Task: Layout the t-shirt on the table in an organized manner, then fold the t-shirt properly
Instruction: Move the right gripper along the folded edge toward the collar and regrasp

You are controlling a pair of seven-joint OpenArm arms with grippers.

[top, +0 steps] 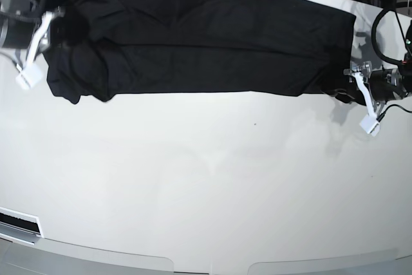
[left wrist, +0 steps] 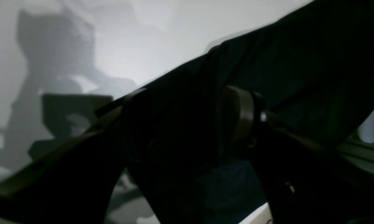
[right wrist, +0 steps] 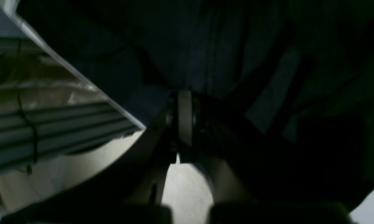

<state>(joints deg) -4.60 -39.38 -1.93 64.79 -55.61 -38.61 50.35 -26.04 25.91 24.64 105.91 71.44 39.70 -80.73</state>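
T-shirt [top: 206, 43], plain black, lies stretched in a long band across the top of the base view, on the far part of the white bench [top: 206, 185]. Its upper-left end is bunched and rumpled, with a lobe drooping toward the lower left; the rest lies flatter, with shallow creases. At that bunched end, the right pincer [right wrist: 184, 118] is pressed together, and its wrist view shows dark cloth gathered right at the closed tips. At the band's right end, the left pincer [top: 351, 82] sits at the cloth's corner; its wrist view shows the jaws spread wide with black fabric draped between them. Cables crowd the upper-right corner.
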